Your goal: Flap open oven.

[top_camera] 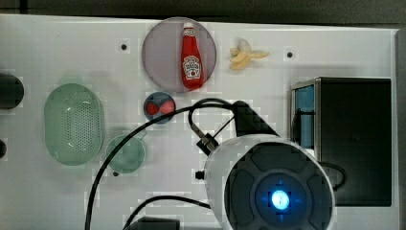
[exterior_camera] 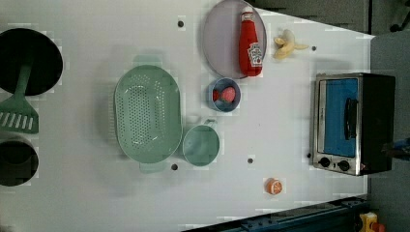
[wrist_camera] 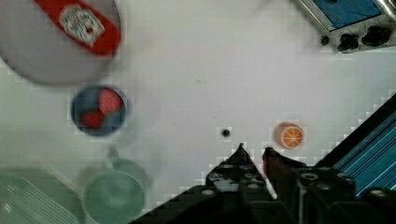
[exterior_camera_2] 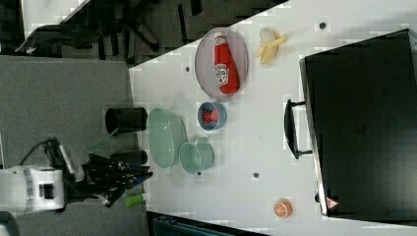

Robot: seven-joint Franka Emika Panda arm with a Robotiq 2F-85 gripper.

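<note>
The oven stands at the left view's right end of the white table, its blue glass door lying flat against the silver frame with the dark bar handle across it. Two black knobs sit beside the door. In the right view the handle sticks out from the oven's black body. My gripper hovers high over the table near an orange half, close to the oven corner. Its fingertips stand close together with nothing between them. My arm covers the gripper in the top view.
A ketchup bottle lies on a grey plate, with a banana beside it. A blue bowl, a green colander and a green cup fill mid-table. Black pots and a green spatula sit at the left view's left.
</note>
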